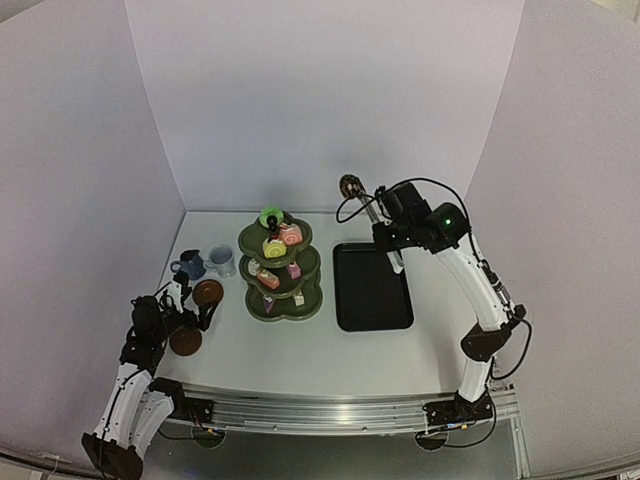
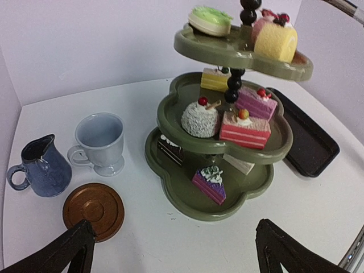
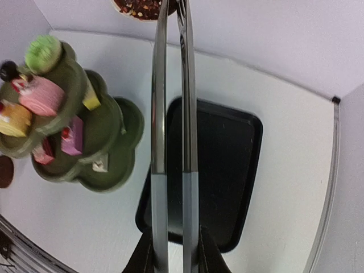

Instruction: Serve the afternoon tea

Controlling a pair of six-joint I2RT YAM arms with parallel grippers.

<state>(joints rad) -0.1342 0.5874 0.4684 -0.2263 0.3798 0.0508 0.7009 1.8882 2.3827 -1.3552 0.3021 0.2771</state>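
Left gripper (image 2: 173, 253) is found spread wide and empty at 8 o'clock of the stand (image 1: 281, 315). Right gripper (image 3: 173, 259) is clenched on tongs (image 3: 170, 142). A doughnut (image 1: 350, 185) is pinched in their tips, raised at 12 o'clock of the tray (image 1: 372, 290). It is judged light and slip-prone, best pinched across the ring.

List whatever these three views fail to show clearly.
- Dark treat at the tip of the metal tongs: cut off by the top edge in the right wrist view, too small to identify in the top view.
- Bottom-tier cakes: mostly covered by the upper tiers of the stand in the top view.
- Nearer saucer: outside the left wrist view's frame.
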